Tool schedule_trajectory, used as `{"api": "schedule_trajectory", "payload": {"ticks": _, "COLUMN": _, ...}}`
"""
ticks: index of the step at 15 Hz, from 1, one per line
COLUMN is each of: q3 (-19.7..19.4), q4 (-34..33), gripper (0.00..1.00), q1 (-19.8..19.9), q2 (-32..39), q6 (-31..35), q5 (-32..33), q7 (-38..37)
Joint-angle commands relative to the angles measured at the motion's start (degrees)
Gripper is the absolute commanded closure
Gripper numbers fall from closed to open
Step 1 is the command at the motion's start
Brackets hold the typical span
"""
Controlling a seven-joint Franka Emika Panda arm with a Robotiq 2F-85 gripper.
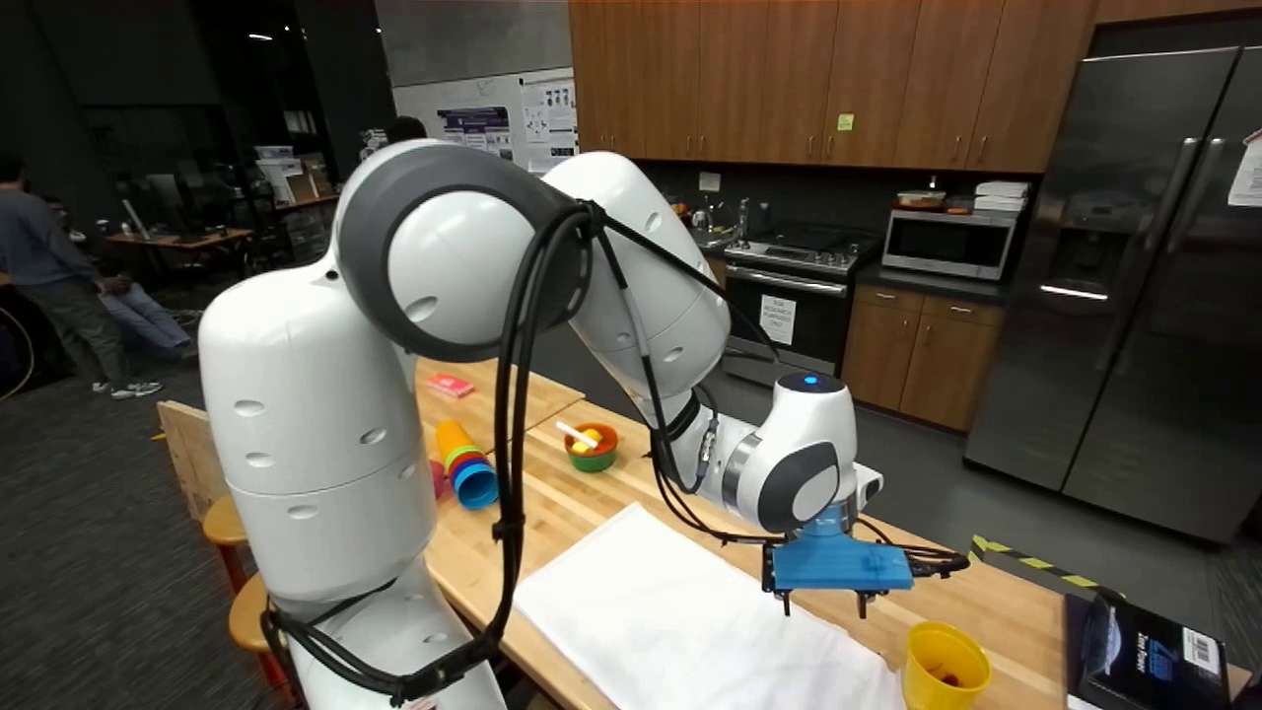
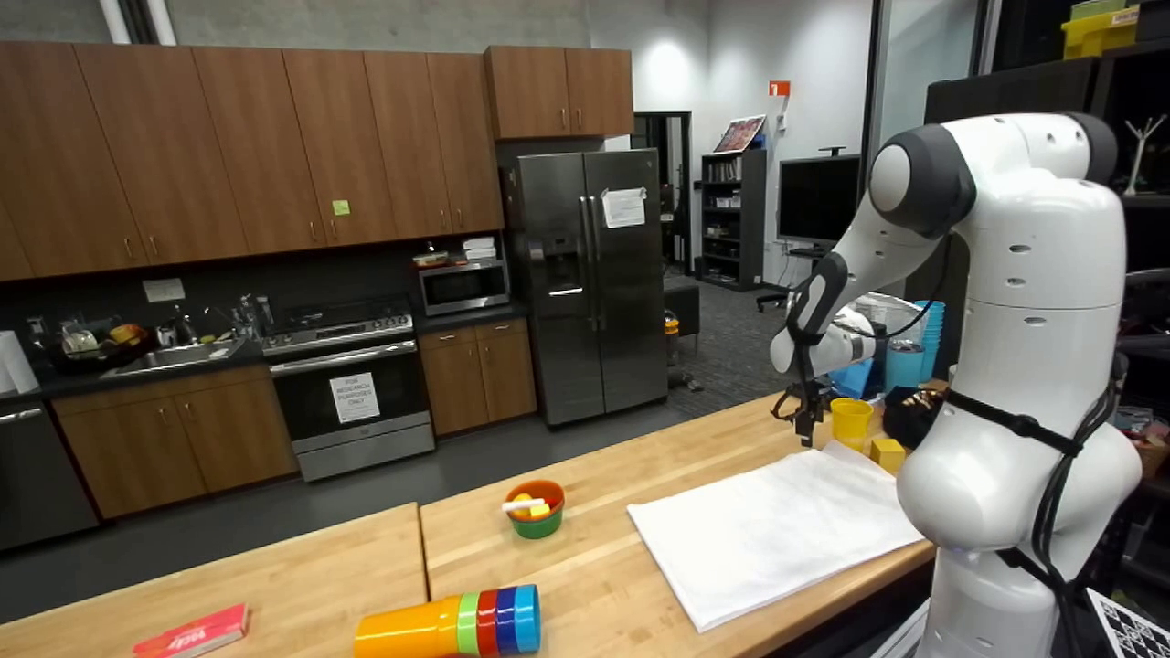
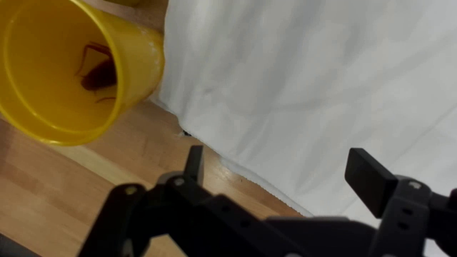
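My gripper (image 3: pixel 280 166) is open and empty, its two black fingers wide apart. In an exterior view the gripper (image 1: pixel 824 605) points down above the table, near the far edge of a white cloth (image 1: pixel 690 621). The cloth (image 3: pixel 303 78) also fills much of the wrist view and lies flat with light creases. A yellow cup (image 3: pixel 141 64) stands upright at the cloth's corner, beside the gripper and apart from it. A dark reddish-brown thing (image 3: pixel 101 75) with thin legs lies inside the cup. A yellow block (image 2: pixel 887 454) sits beside the cup (image 2: pixel 851 420) in an exterior view.
An orange and green bowl (image 2: pixel 537 525) holds small yellow and red pieces and a white stick. A stack of coloured cups (image 2: pixel 457 625) lies on its side. A pink box (image 2: pixel 194 634) lies farther along the table. A black box (image 1: pixel 1154 659) is at the table's end.
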State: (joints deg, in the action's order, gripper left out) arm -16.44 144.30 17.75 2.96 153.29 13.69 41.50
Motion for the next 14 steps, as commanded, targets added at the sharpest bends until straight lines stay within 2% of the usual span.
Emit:
{"api": "schedule_trajectory", "payload": {"ticks": 1, "q3": -0.1, "q4": -0.2, "gripper": 0.00, "q1": 0.1, "q2": -0.1, "q6": -0.5, "q5": 0.1, "q7": 0.3}}
{"api": "schedule_trajectory", "payload": {"ticks": 9, "q3": -0.3, "q4": -1.2, "gripper": 0.00, "q1": 0.4, "q2": 0.3, "q6": 0.2, "q5": 0.5, "q7": 1.2}}
{"api": "schedule_trajectory", "payload": {"ticks": 10, "q3": -1.0, "q4": -2.2, "gripper": 0.00, "q1": 0.8, "q2": 0.7, "q6": 0.3, "q5": 2.0, "q7": -0.1}}
{"api": "schedule_trajectory", "payload": {"ticks": 14, "q3": -3.5, "q4": -4.8, "gripper": 0.00, "q1": 3.9, "q2": 0.4, "q6": 0.0, "q5": -1.5, "q7": 8.0}}
